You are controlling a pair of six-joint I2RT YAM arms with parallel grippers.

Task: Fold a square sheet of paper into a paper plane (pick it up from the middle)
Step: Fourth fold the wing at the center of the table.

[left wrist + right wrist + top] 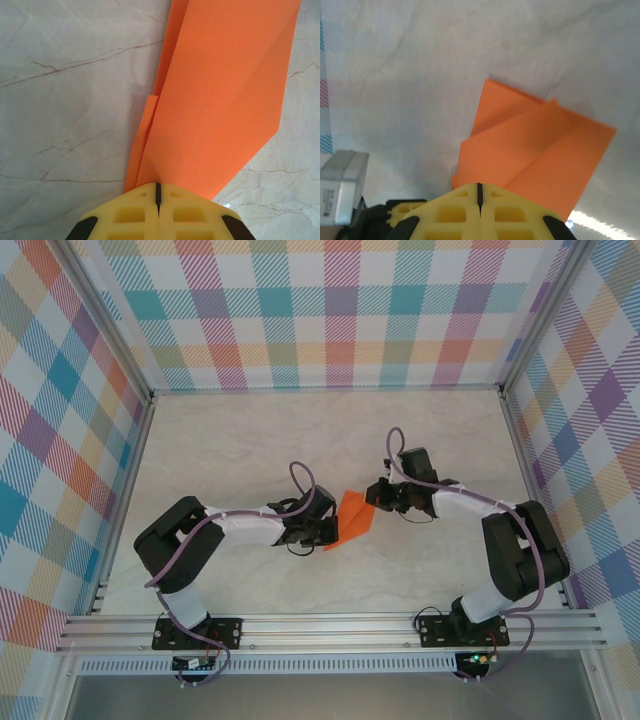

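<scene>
The square sheet of paper [357, 517] is bright orange and folded into overlapping layers with a slanted outline. It lies between my two grippers at the middle of the table. My left gripper [335, 525] is at its lower left end. In the left wrist view the paper [225, 90] fans out from the closed yellow fingertips of the left gripper [158, 187], which is shut on its narrow end. My right gripper [375, 498] is above the upper right end. In the right wrist view the layers of the paper [535, 145] run in under the right gripper [479, 186], which is shut above them.
The pale marble tabletop [250, 440] lies open around the paper. Plaid walls [330, 310] on aluminium posts close in the back and both sides. A metal rail [330, 625] runs along the near edge by the arm bases. A left finger [405, 212] shows in the right wrist view.
</scene>
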